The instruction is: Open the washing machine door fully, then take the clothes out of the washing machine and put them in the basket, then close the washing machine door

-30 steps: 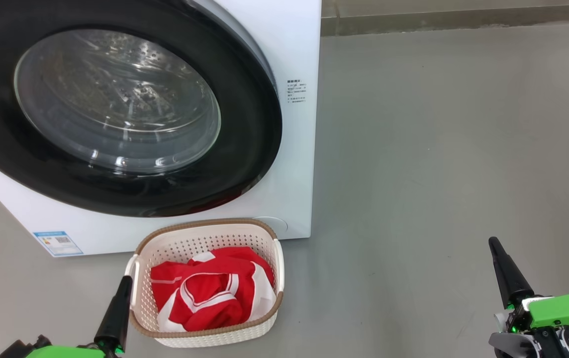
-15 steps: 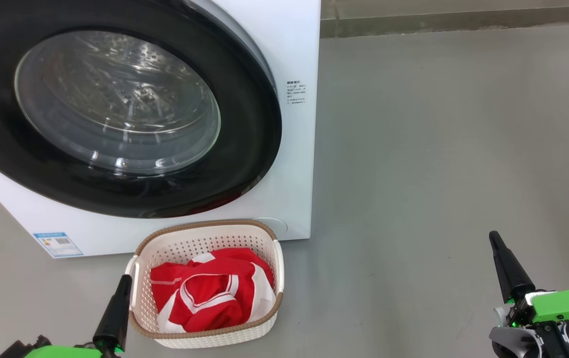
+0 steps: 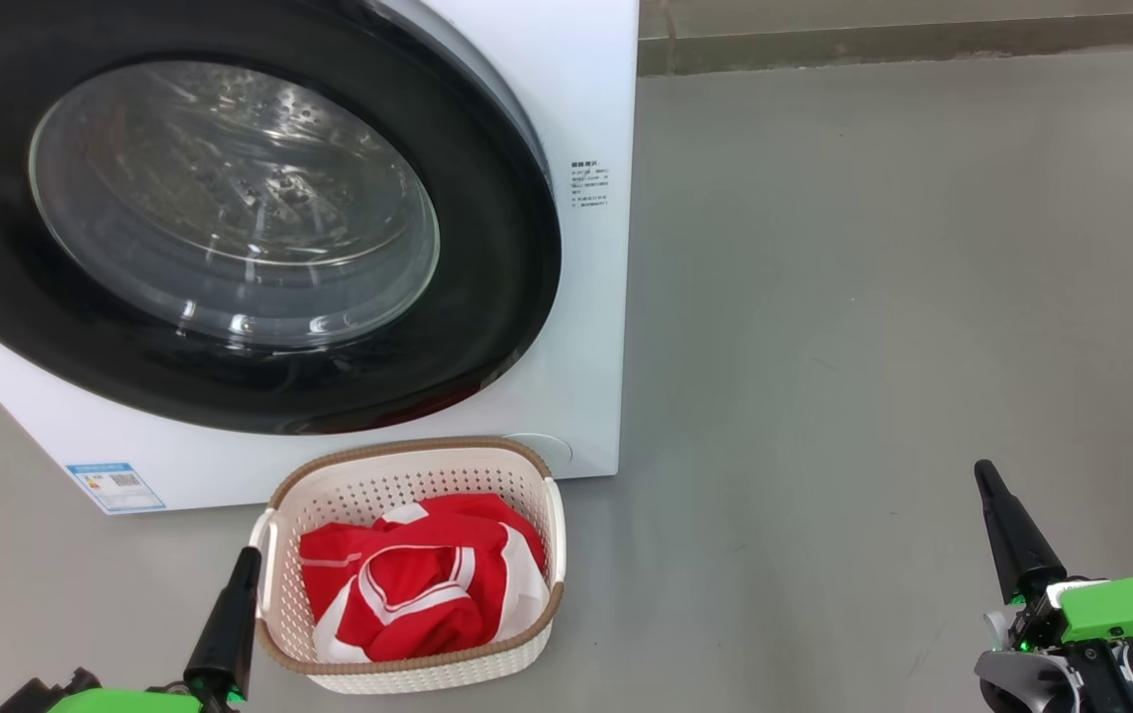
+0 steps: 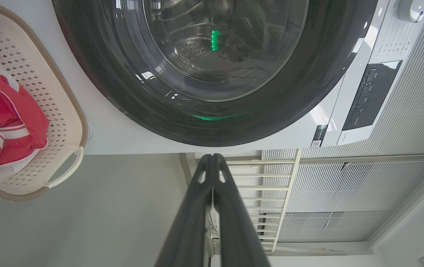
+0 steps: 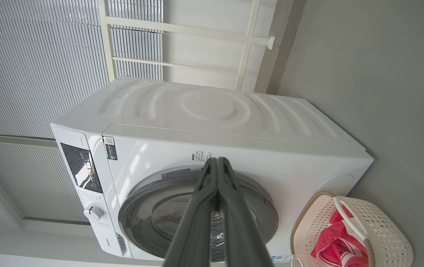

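Note:
The washing machine stands ahead, its door shut flat against the front, steel drum visible through the glass. On the floor just below sits the basket holding the red clothes. My left gripper is shut and empty, its tip beside the basket's left handle. My right gripper is shut and empty over bare floor at the lower right.
Grey floor stretches to the right of the machine up to a low wall base. A control panel with a knob sits on the machine's front. White louvred panels and a white frame stand behind it.
My right gripper has shifted slightly up in the head view over the last second. The left gripper, door, basket and clothes have stayed put.

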Tool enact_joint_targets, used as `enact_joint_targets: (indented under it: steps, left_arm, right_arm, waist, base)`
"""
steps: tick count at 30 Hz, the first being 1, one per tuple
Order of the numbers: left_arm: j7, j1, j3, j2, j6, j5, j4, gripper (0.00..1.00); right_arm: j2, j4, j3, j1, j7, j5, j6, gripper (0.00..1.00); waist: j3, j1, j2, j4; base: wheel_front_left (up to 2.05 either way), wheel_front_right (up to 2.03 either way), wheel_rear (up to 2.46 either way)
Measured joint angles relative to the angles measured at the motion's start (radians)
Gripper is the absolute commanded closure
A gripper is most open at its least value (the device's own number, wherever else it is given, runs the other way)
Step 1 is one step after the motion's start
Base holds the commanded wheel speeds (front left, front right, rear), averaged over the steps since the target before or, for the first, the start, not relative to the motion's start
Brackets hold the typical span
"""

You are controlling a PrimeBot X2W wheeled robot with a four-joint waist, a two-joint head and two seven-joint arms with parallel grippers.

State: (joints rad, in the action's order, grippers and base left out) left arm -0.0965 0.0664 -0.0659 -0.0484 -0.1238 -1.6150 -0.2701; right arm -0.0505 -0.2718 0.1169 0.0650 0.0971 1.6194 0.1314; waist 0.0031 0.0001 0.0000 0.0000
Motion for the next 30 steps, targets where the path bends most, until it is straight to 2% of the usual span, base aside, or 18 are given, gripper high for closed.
enact_joint_targets:
  steps: [30]
  left_arm:
    - [0.000, 0.000, -0.005, 0.001, 0.000, 0.000, 0.000, 1.00]
  right_arm:
    - [0.002, 0.000, 0.004, 0.000, 0.006, 0.000, 0.000, 1.00]
  waist:
    - [0.000, 0.0000, 0.0000, 0.000]
  base:
    - [0.00, 0.00, 0.00]
